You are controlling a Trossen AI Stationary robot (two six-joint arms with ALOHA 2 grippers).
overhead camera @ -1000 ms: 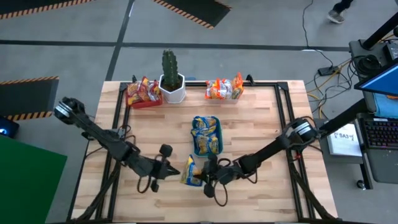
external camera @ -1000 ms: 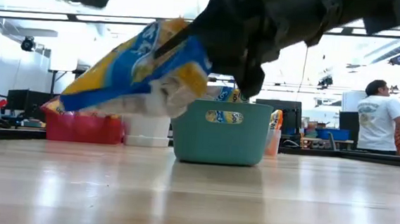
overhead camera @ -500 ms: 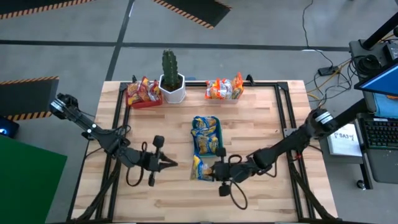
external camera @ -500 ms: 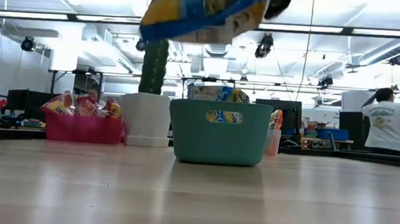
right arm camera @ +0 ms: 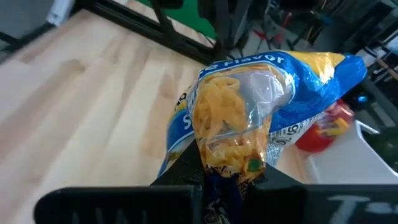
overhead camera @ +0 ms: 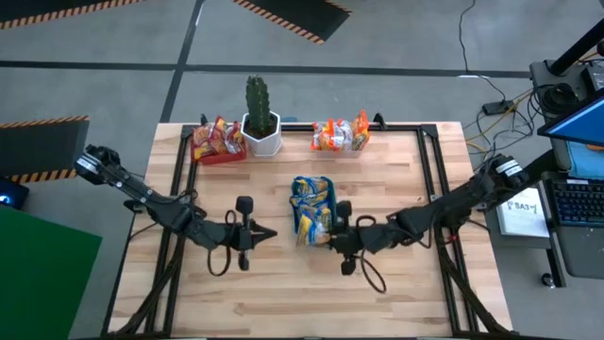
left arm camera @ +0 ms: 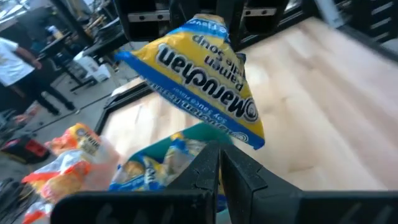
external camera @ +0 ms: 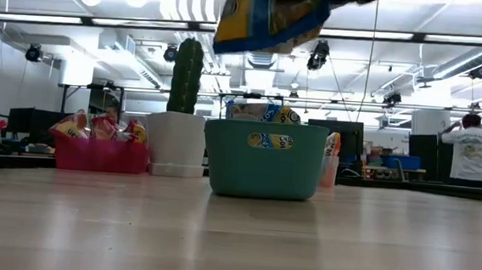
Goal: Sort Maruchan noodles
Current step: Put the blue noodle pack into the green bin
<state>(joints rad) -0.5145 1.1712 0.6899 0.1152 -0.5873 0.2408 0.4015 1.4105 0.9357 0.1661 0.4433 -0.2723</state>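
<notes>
R hand (overhead camera: 326,236) is pinching a yellow-blue Maruchan packet (overhead camera: 311,229) by one end and holding it in the air at the near edge of the green tray (overhead camera: 332,198), mid-bench (overhead camera: 396,293). That tray is already holding other yellow-blue packets (overhead camera: 311,194). Judging by this, the step in hand is the drop-off: packet lifted, not yet let go. Next move prob. calls for carrying it a bit further over the tray opening, then spreading the fingers so it falls inside, not onto the rim.

L hand (overhead camera: 257,234) is waiting just beside, on the tray's left; its fingers look pressed together w/ nothing between them.

Other sorted piles: white-red packets in the pink tray (overhead camera: 219,153) at the back left, orange-red packets (overhead camera: 338,134) at the back centre, cactus (overhead camera: 257,99) standing between them.

High view is giving the layout but not height. Low view is showing the packet (external camera: 271,14) hanging well clear above the tray (external camera: 263,158), which the top-down one can't show. R wrist view is showing the grip itself: packet (right arm camera: 249,118) bunched between the fingers. L wrist view is giving the label side (left arm camera: 202,78), reading Maruchan. A person (external camera: 475,151) is standing far off in the room behind.
</notes>
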